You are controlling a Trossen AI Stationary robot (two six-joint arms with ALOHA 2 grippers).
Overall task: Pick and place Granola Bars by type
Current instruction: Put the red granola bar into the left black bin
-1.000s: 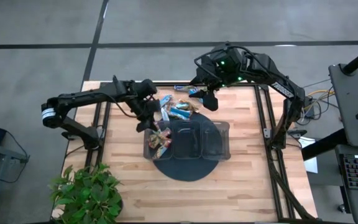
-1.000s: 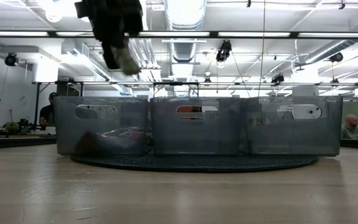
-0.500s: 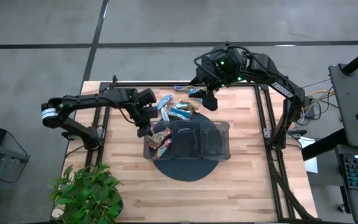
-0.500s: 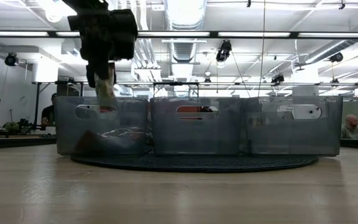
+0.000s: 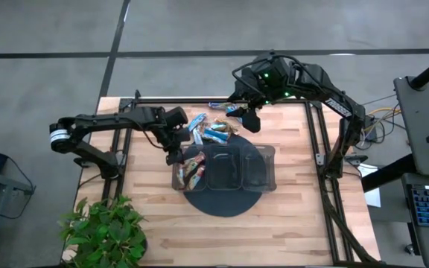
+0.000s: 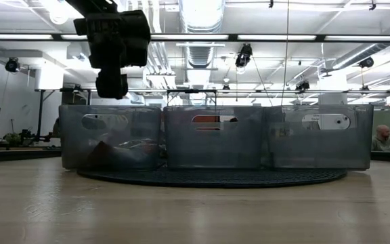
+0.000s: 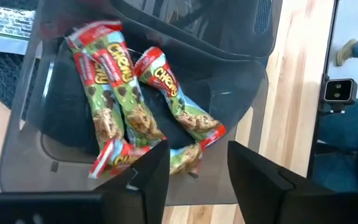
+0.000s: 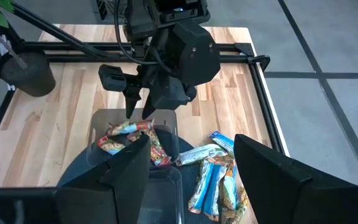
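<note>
Several red-and-green granola bars (image 7: 123, 106) lie in the tray's (image 5: 267, 167) nine-o'clock compartment; the left tool (image 7: 194, 171) hangs above, parted and empty. Right tool (image 8: 191, 177), wide open, holds nothing.

Own two dark fingers (image 8: 272, 180) spread wide in foreground, nothing between. Beyond, left gripper (image 8: 135, 99) above end compartment of dark tray (image 8: 98, 124), jaws parted, empty. Red-green bars (image 8: 126, 134) lying in that compartment. Blue bars (image 8: 213, 171) heaped on wooden table (image 8: 61, 106) beside tray. Potted plant (image 8: 23, 68) at table corner.
</note>
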